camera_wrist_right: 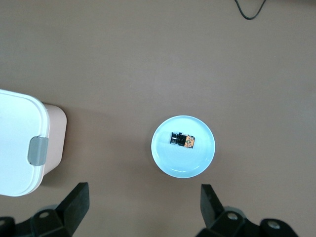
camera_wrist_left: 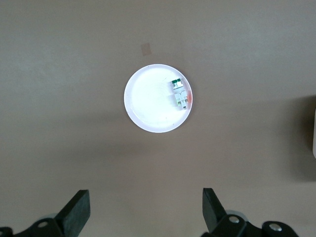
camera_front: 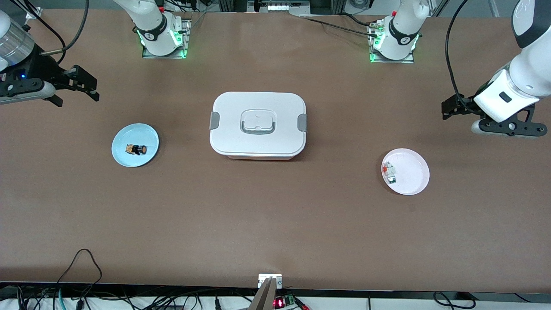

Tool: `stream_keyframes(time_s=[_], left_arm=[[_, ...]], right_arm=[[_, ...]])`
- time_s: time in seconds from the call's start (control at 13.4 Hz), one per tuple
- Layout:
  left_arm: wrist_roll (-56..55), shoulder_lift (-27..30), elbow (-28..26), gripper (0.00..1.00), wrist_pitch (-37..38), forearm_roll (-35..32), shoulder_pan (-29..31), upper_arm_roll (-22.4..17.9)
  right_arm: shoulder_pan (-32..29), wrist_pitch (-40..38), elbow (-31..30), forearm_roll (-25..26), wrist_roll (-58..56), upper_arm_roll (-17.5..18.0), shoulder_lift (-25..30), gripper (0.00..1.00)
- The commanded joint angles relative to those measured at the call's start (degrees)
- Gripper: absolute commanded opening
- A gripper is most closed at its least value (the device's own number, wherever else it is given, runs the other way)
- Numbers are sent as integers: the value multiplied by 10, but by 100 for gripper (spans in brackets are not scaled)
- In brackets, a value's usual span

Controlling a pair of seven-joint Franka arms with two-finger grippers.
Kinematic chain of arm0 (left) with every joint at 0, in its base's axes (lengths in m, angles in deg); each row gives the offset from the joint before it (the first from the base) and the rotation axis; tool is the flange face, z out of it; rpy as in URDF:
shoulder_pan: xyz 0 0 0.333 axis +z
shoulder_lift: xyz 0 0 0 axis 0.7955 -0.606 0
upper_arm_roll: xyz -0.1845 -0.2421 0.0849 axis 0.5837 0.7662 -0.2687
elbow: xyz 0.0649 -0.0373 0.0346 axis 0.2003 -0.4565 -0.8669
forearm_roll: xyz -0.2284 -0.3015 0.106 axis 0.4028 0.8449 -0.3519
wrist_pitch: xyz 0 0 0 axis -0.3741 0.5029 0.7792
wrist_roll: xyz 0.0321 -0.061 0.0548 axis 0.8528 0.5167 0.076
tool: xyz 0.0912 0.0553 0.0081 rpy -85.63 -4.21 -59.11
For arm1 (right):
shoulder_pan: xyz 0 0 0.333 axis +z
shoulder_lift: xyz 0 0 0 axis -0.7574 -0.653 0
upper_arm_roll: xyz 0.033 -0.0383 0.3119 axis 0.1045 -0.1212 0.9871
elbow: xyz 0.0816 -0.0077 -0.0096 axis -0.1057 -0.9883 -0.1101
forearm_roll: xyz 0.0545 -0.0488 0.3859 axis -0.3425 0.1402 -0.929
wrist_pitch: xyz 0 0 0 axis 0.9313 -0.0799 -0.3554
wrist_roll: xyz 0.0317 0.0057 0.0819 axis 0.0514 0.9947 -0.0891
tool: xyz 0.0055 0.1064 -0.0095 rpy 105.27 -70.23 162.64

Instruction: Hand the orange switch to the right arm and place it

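The orange switch lies on its side in the blue plate. The plate sits on the brown tabletop toward the right arm's end. In the front view, the plate is at about 9 o'clock from the white lunch box, well apart from it. The switch's black end points toward the box and its orange end points away. In the right wrist view the switch lies near the middle of the plate, and nothing touches it.

The right gripper hangs in the air over the bare tabletop at that end, at about 11 o'clock from the blue plate in the front view. Its fingers are spread wide and hold nothing.

The left gripper hangs over the tabletop at the left arm's end, at about 1 o'clock from the pink plate in the front view. Its fingers are wide apart too, and empty.

The pink plate holds some small white, red and green pieces, all close together near the rim that faces the lunch box. In the left wrist view these pieces also sit by the plate's edge.

The lunch box has its lid on, with grey clips at both short ends. It stands in the middle of the tabletop, between the two plates.
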Motion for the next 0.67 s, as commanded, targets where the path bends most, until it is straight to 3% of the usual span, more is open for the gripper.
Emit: stream_keyframes(time_s=[0.0, 0.6], left_arm=[[2, 10, -7, 100, 3, 11, 0, -2], [3, 10, -7, 100, 3, 11, 0, -2]], right_arm=[[2, -36, 22, 9, 54, -2, 2, 100], [-24, -72, 77, 15, 55, 15, -6, 100]])
